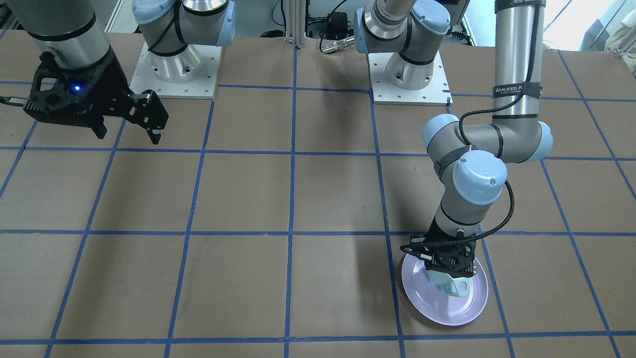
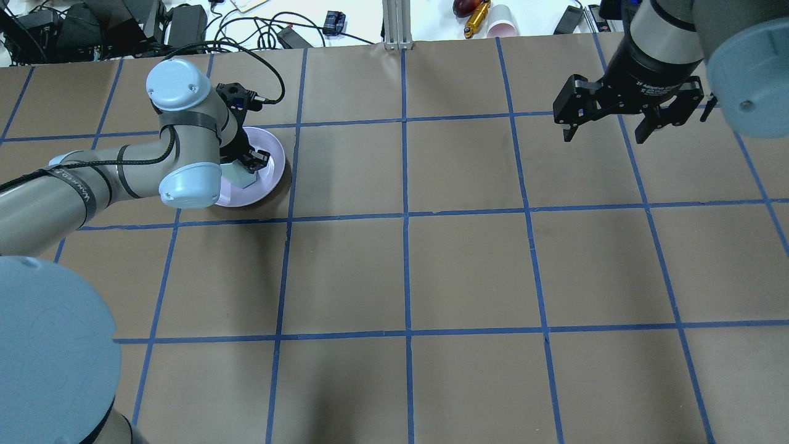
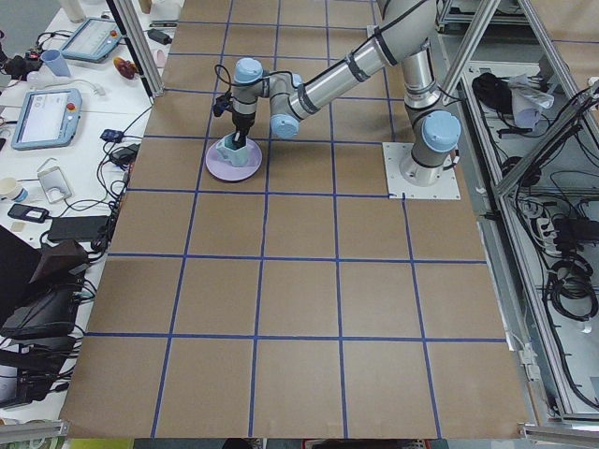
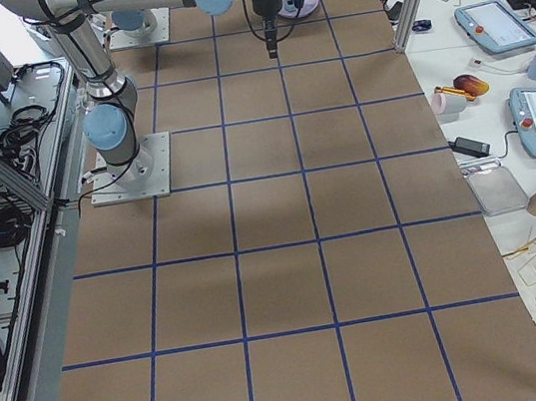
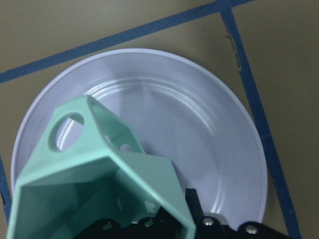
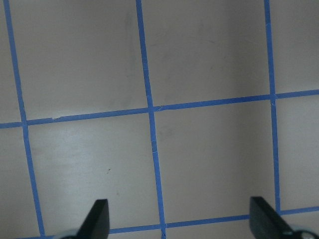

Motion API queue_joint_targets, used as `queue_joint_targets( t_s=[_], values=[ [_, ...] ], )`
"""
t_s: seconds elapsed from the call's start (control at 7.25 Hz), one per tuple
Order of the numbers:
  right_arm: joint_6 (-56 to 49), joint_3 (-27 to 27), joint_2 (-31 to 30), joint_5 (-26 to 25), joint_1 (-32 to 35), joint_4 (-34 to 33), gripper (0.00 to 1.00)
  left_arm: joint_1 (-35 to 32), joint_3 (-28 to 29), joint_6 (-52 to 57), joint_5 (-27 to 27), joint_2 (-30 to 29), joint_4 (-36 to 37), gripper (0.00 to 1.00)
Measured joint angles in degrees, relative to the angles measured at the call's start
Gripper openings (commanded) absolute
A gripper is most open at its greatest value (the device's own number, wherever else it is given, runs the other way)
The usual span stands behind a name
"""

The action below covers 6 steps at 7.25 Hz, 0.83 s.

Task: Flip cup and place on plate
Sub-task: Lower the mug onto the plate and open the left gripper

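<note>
The mint-green cup (image 1: 454,286) is held in my left gripper (image 1: 447,272), which is shut on its rim wall. The cup is mouth-up, its teal inside facing the wrist camera (image 5: 94,199), with the handle (image 5: 67,132) pointing outward. It is low over the lavender plate (image 1: 449,308), slightly tilted; I cannot tell if its base touches. The cup (image 2: 241,177) and plate (image 2: 271,154) also show in the overhead view, and the side view shows the cup (image 3: 236,154) on or just above the plate (image 3: 217,172). My right gripper (image 2: 605,137) is open and empty, high above the table, far from both.
Brown table with a blue tape grid (image 2: 407,216). The two arm bases (image 1: 174,69) stand at the robot side. Cables, tablets and small items (image 3: 47,103) lie on the benches past the table's edges. The right wrist view shows only bare table (image 6: 159,114).
</note>
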Motion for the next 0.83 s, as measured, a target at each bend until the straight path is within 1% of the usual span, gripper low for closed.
queue_joint_targets(
  t_s=[0.55,0.83],
  values=[
    [0.0,0.0,0.0,0.0,0.0,0.0,1.00,0.0,0.4,-0.1,0.1,0.3,-1.0,1.00],
    [0.0,0.0,0.0,0.0,0.0,0.0,1.00,0.1,1.5,-0.7,0.0,2.4,-3.9,1.00]
  ],
)
